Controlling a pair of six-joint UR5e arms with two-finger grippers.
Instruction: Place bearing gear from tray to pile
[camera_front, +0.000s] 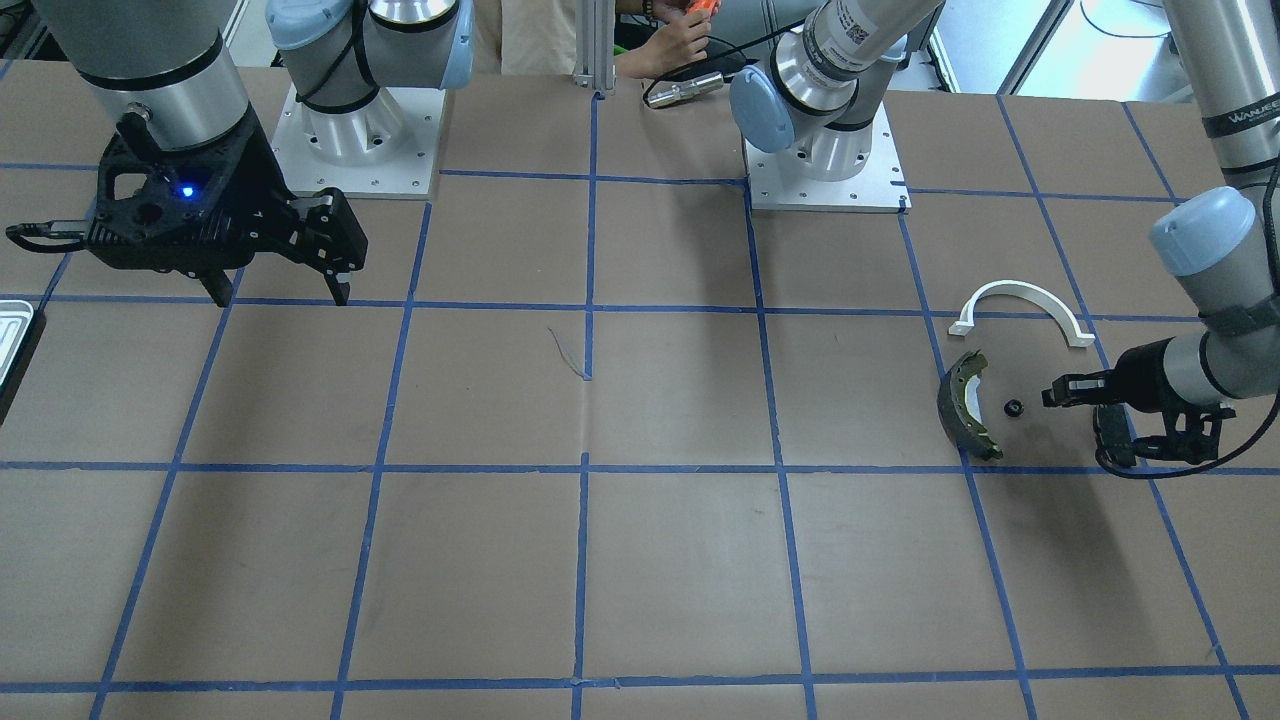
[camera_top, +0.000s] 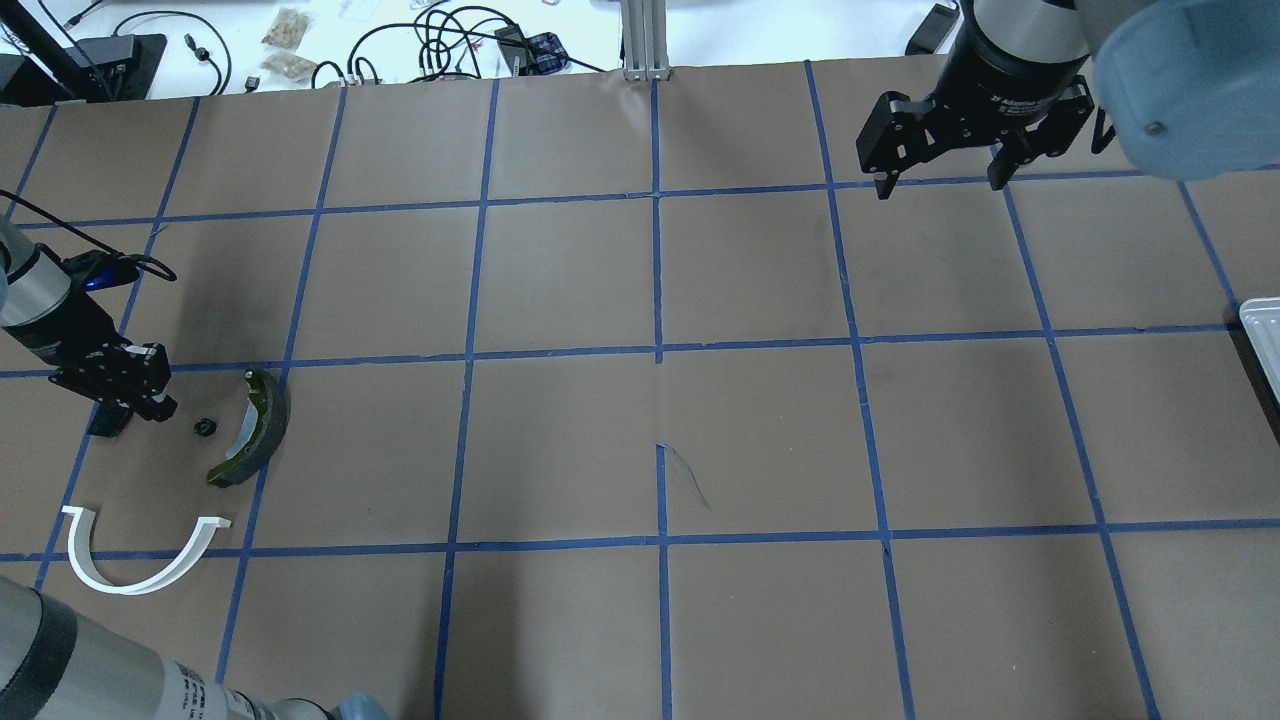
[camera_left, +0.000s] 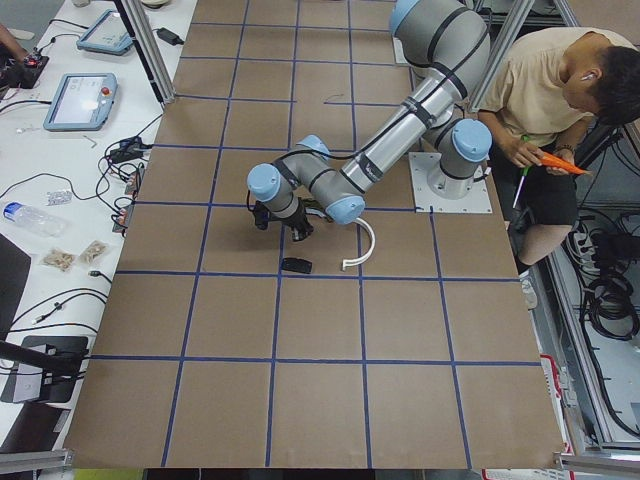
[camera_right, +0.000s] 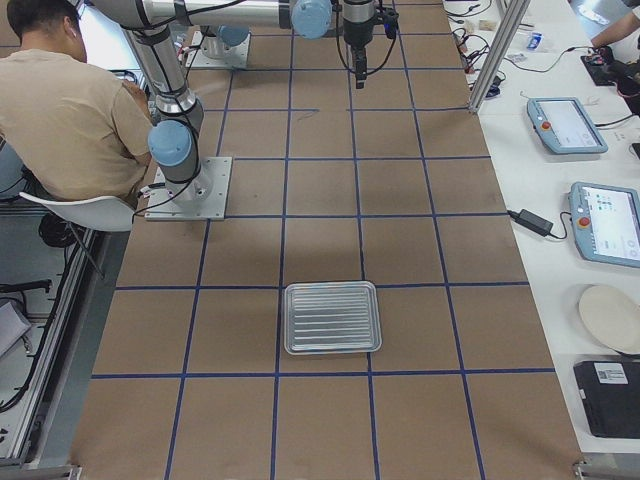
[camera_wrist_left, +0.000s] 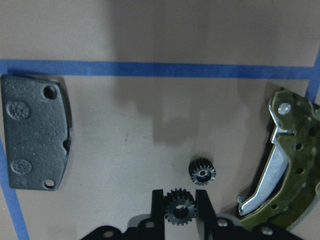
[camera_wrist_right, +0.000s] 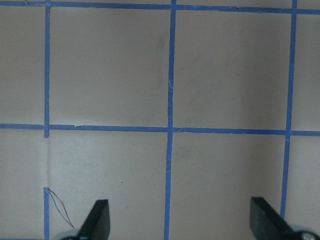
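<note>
**A:** So where are we? We've got the surface (camera_top: 760, 440), the tray (camera_right: 332, 318) sitting out at its right end, and the right end effector (camera_top: 940, 188) spread wide over bare paper.

**B:** Over at the pile (camera_top: 268, 425) we see the white arch (camera_front: 1020, 288). From our wrist cam the brake shoe (camera_wrist_left: 295, 165) is at 3 o'clock and the black pad (camera_wrist_left: 35, 135) at 9. The left end effector (camera_wrist_left: 180, 196) is pinching a bearing gear (camera_wrist_left: 180, 214), and a second gear (camera_wrist_left: 202, 175) lies loose at its 1 o'clock.

On my brown, blue-taped surface (camera_top: 560, 280) I see the tray (camera_right: 332, 317) at one end; brake shoe (camera_top: 255, 430), white arch (camera_top: 140, 560), black pad (camera_wrist_left: 35, 132) and a small gear (camera_wrist_left: 202, 174) lie grouped at the other.
</note>
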